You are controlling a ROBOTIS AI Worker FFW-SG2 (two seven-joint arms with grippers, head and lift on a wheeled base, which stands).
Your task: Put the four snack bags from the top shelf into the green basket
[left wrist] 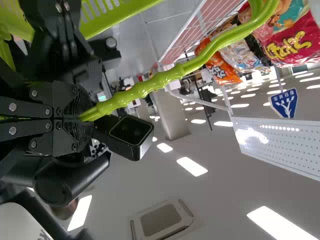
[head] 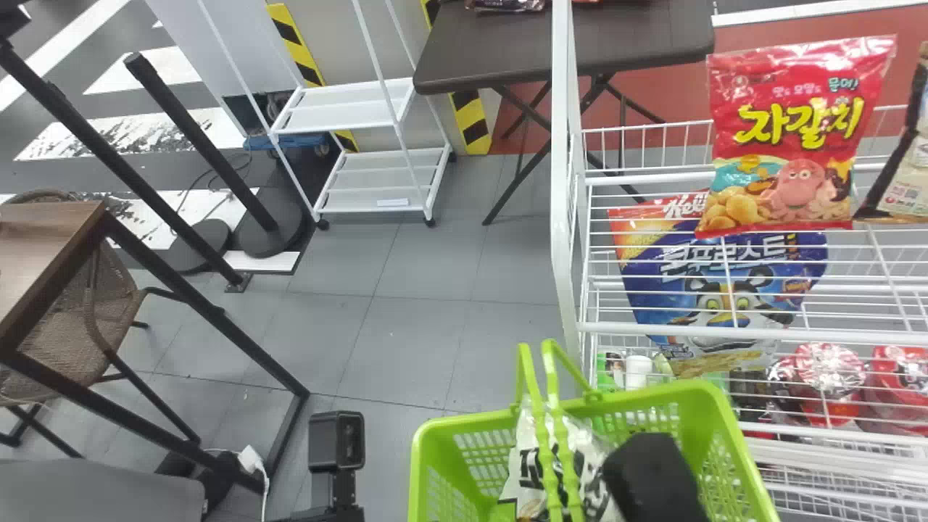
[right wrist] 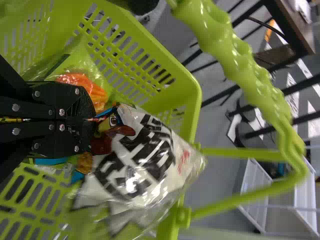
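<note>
The green basket [head: 725, 435] stands in front of the shelf, a white snack bag [head: 515, 471] inside it. Over its right part is the dark, blurred right gripper [head: 652, 478]. In the right wrist view the right gripper [right wrist: 92, 120] is shut on the edge of the white bag [right wrist: 150, 160], within the basket [right wrist: 172, 65]; an orange packet [right wrist: 85, 87] lies beyond. In the left wrist view the left gripper [left wrist: 82, 119] is shut on the green basket handle [left wrist: 165, 77]. A red snack bag [head: 797, 138] and a partly cut-off bag [head: 902, 159] are on the top shelf.
A white wire shelf [head: 565, 181] rises right beside the basket, with a blue bag [head: 725, 290] and red-topped packs lower down. A black block [head: 337, 442] stands left of the basket. Farther off are a dark table [head: 507, 43] and a white rack [head: 348, 109].
</note>
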